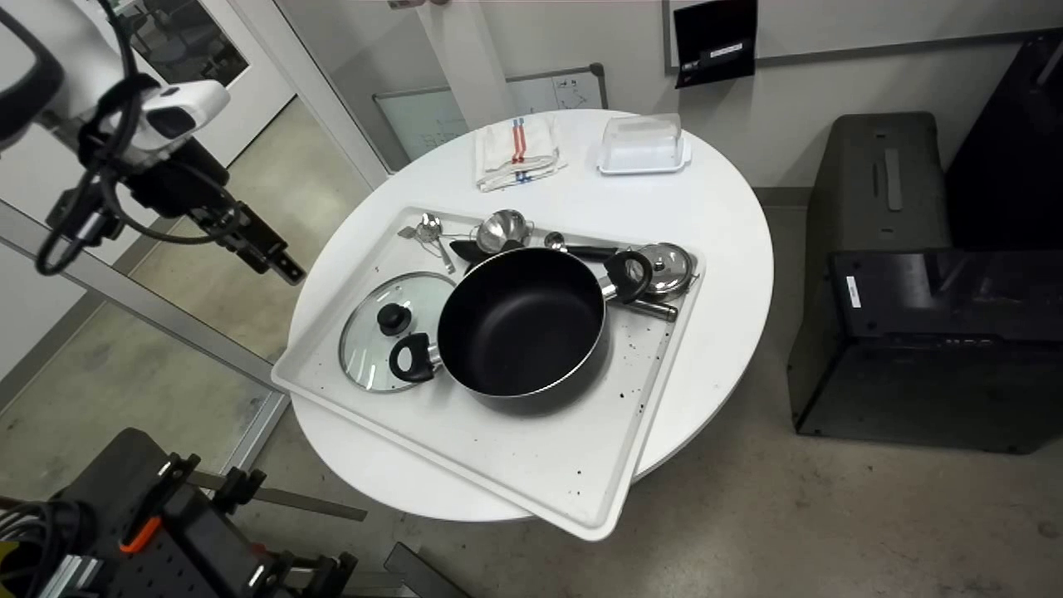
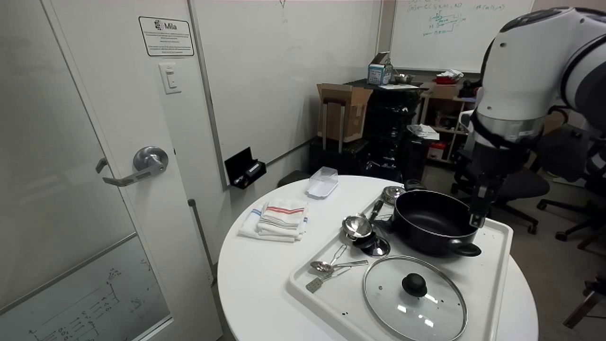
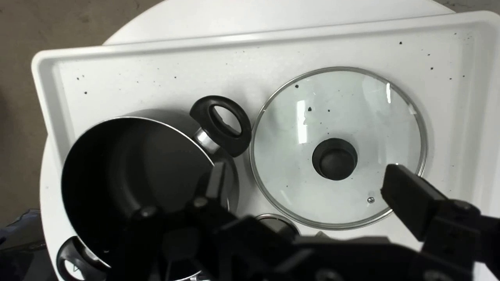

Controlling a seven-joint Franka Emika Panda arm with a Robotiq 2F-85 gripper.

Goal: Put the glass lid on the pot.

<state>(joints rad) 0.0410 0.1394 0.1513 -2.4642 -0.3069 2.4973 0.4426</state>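
The glass lid lies flat on the tray with its black knob up; it shows in both exterior views (image 1: pixel 374 353) (image 2: pixel 414 303) and in the wrist view (image 3: pixel 336 156). The black pot stands upright and uncovered beside it, in both exterior views (image 1: pixel 521 324) (image 2: pixel 433 218) and in the wrist view (image 3: pixel 144 168). One pot handle is close to the lid's rim. My gripper is open and empty above the tray's level, in both exterior views (image 1: pixel 286 266) (image 2: pixel 477 220). In the wrist view its fingers (image 3: pixel 304 177) are wide apart, with the lid's knob between them in the picture.
The white tray (image 1: pixel 498 465) sits on a round white table (image 1: pixel 714 208) and overhangs its edge. Small metal utensils (image 1: pixel 429 228), a strainer (image 1: pixel 501 230) and a small metal pot (image 1: pixel 668 270) lie around the pot. A folded cloth (image 1: pixel 516 154) and a clear-lidded dish (image 1: pixel 641 143) stand behind.
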